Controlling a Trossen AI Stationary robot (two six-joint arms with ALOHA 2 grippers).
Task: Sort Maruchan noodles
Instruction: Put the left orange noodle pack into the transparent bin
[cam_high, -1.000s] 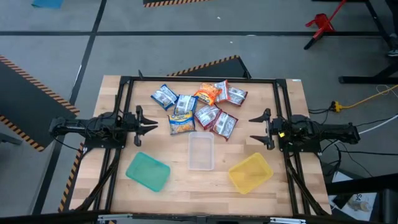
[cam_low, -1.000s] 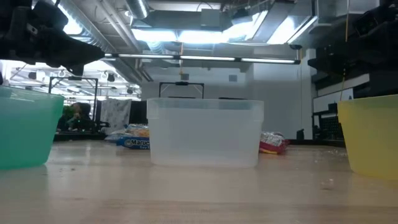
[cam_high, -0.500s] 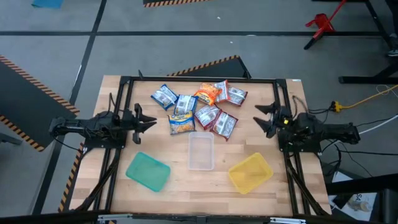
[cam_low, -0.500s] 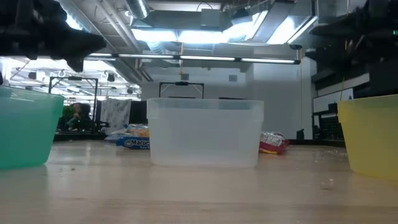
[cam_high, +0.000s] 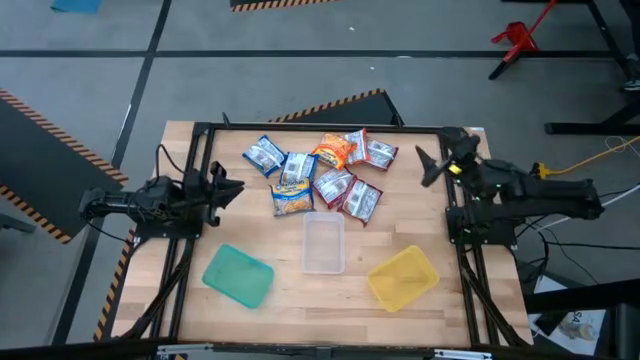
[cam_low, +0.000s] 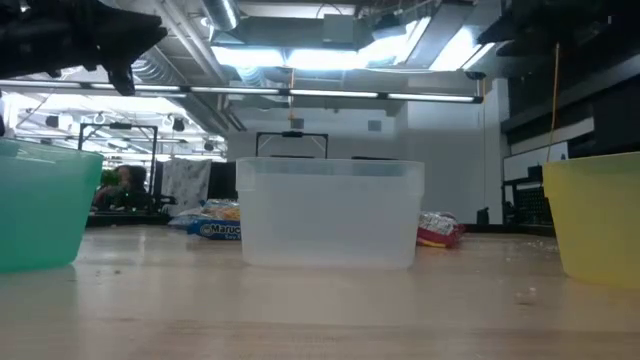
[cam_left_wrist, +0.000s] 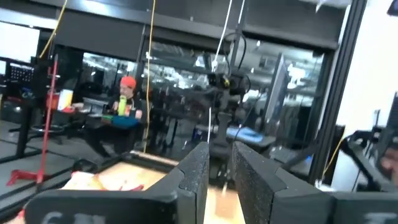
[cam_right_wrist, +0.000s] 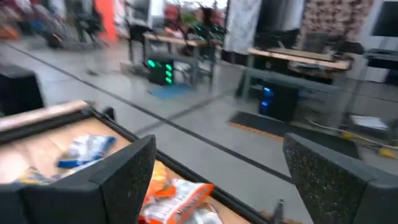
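Several Maruchan noodle packets (cam_high: 320, 172) lie flat in a loose cluster on the far middle of the table: blue-white ones (cam_high: 264, 155), orange ones (cam_high: 333, 150), red-and-silver ones (cam_high: 360, 200). The right wrist view shows a blue-white packet (cam_right_wrist: 90, 149) and an orange one (cam_right_wrist: 177, 193) below. My left gripper (cam_high: 228, 186) hovers left of the cluster, fingers almost together (cam_left_wrist: 221, 180), holding nothing. My right gripper (cam_high: 432, 166) hovers right of the cluster near the far edge, open (cam_right_wrist: 217, 186) and empty.
Three shallow trays stand on the near half: teal (cam_high: 238, 275), clear (cam_high: 323, 242), yellow (cam_high: 402, 277). A black frame (cam_high: 320, 127) runs around the table top. In the low view the arms (cam_low: 80, 35) stay high above the trays. A person sits in the room beyond (cam_left_wrist: 124, 102).
My right gripper has risen and swung toward the table's far edge, staying open. My left gripper has drawn back a little toward the left edge, tipped up, and its fingers have stayed almost together. The packets and trays have not moved.
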